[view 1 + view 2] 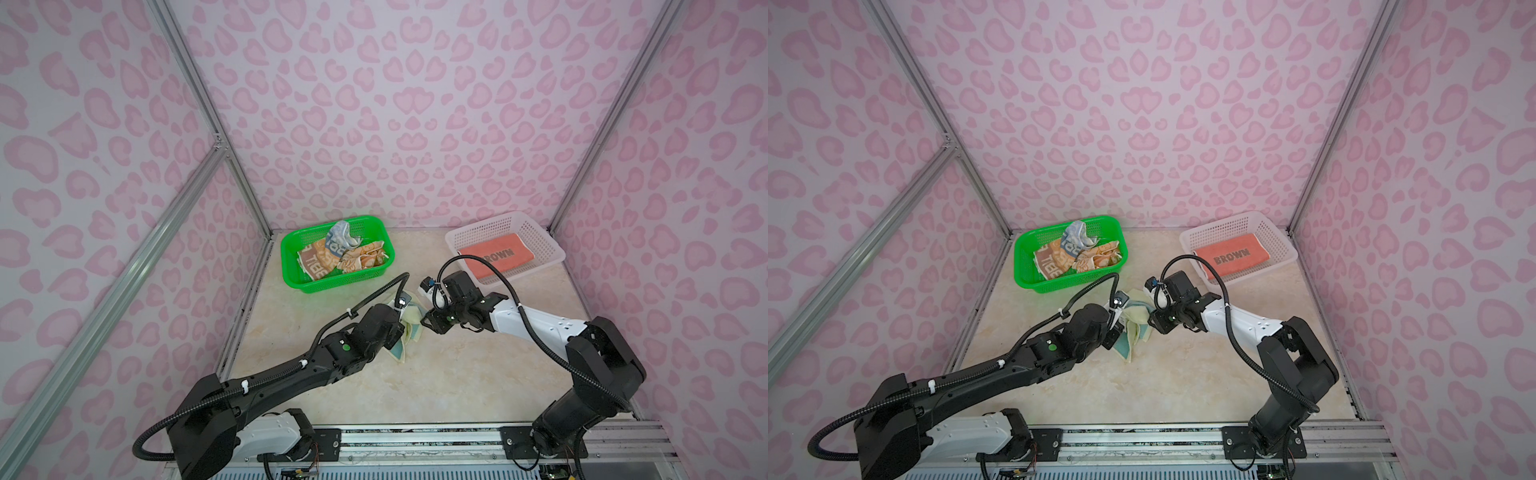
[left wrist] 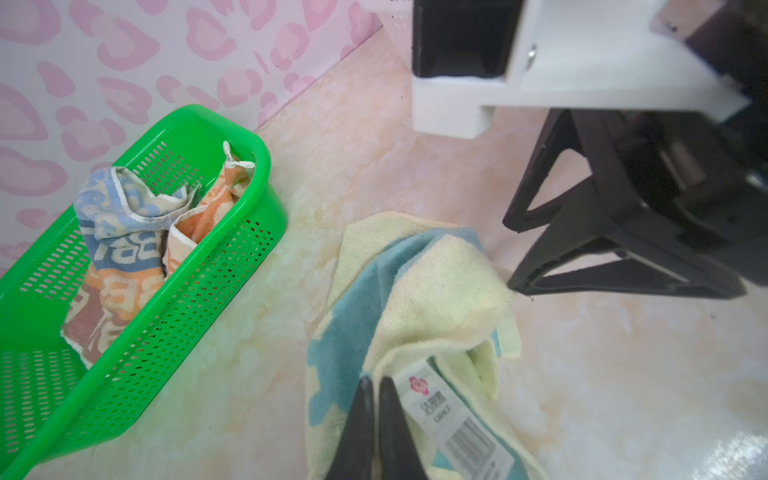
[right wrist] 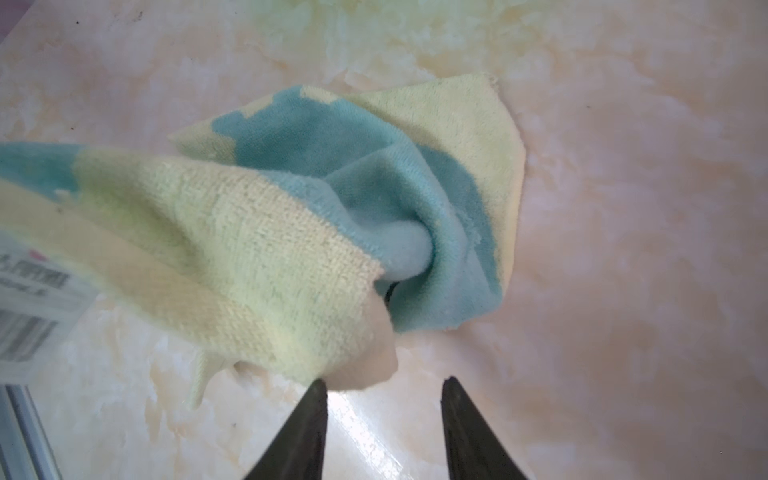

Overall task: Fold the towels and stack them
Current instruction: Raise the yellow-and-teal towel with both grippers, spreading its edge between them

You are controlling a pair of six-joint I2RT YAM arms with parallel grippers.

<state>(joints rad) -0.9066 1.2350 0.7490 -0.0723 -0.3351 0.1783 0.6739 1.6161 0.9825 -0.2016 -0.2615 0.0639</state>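
The left gripper (image 2: 376, 380) has its jaws pressed together, pinching the pale yellow-green towel (image 2: 436, 291) beside its label (image 2: 453, 432). The right gripper (image 3: 384, 384) has its jaws spread, empty. In both top views the towel hangs at its nine o'clock.

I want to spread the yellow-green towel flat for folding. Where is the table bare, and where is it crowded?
Bare: the near stretch of table between the yellow-green towel and the front rail; also the strip between the green basket and the white basket. Crowded: the middle, where left gripper and right gripper meet at that towel.

Towel (image 3: 249, 232) — pale yellow-green, teal patches
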